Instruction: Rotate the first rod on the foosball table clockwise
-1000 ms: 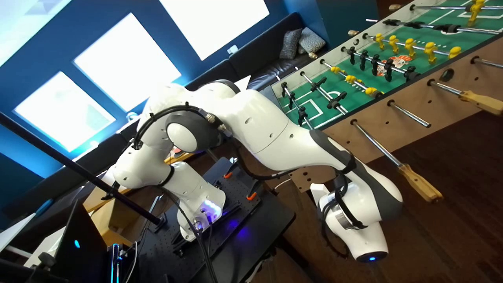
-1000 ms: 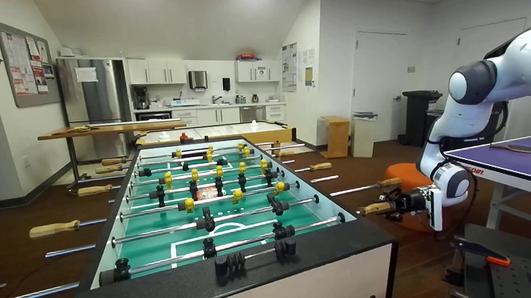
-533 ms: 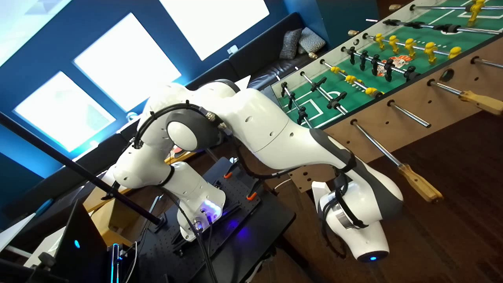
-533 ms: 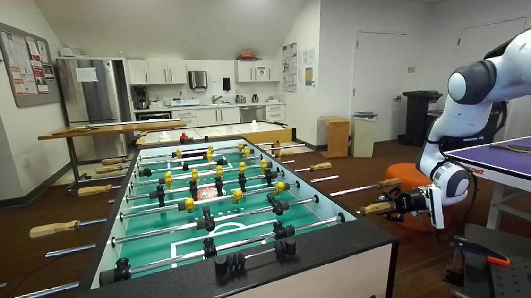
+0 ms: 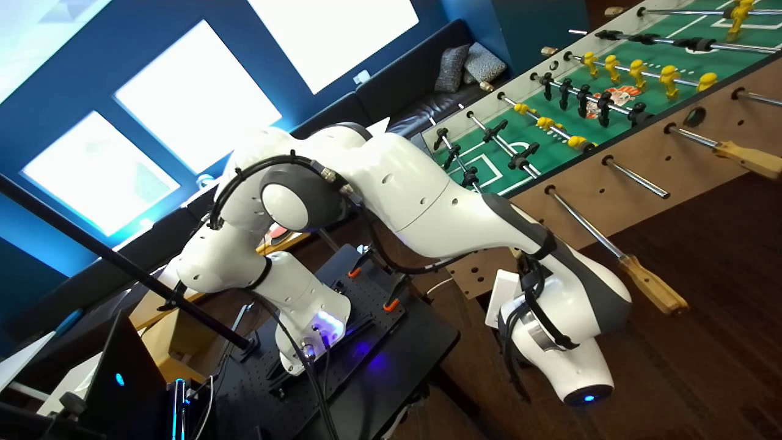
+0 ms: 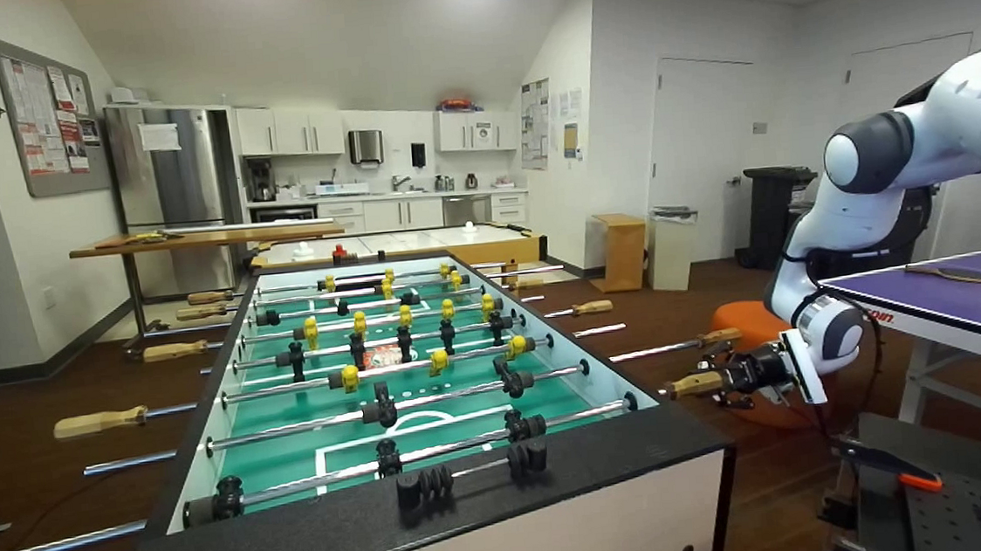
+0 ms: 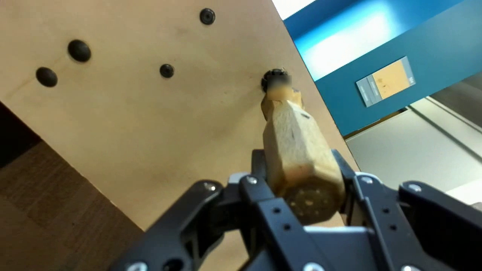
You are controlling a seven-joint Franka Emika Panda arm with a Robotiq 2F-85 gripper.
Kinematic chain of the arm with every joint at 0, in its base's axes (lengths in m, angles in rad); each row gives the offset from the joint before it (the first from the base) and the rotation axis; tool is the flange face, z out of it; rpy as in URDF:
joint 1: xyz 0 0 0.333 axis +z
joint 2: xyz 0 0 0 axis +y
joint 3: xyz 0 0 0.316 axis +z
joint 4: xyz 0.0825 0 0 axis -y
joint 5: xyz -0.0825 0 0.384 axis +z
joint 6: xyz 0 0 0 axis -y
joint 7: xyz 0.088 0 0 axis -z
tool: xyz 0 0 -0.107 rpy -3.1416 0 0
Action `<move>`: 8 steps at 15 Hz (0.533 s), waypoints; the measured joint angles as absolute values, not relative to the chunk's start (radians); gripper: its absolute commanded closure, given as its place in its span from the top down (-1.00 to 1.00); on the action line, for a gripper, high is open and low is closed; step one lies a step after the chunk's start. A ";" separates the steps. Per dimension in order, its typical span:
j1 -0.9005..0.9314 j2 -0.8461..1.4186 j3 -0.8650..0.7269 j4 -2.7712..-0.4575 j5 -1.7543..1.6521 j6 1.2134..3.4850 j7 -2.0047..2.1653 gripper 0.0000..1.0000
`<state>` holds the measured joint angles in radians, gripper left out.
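Gripping tan handle (image 7: pixel 302 150), tool (image 7: pixel 300 161) shows close in wrist view; player figures (image 6: pixel 228 497) only in both exterior views

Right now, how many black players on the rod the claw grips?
3, along the rod in an exterior view: first player at the end away from the claw, second player mid-rod, third player towards the claw. None seems hidden there.

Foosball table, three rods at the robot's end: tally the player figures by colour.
Black figures: 5 (3 on the first rod, 2 on the second rod)
Yellow figures: 3 (all on the third rod)
Total: 8
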<state>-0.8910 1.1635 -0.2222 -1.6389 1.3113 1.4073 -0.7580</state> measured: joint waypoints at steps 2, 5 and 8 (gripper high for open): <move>-0.889 1.164 -0.224 -1.633 1.302 1.408 -0.678 -0.66; -0.887 1.165 -0.224 -1.626 1.295 1.413 -0.599 -0.16; -0.887 1.166 -0.224 -1.626 1.295 1.413 -0.602 -0.16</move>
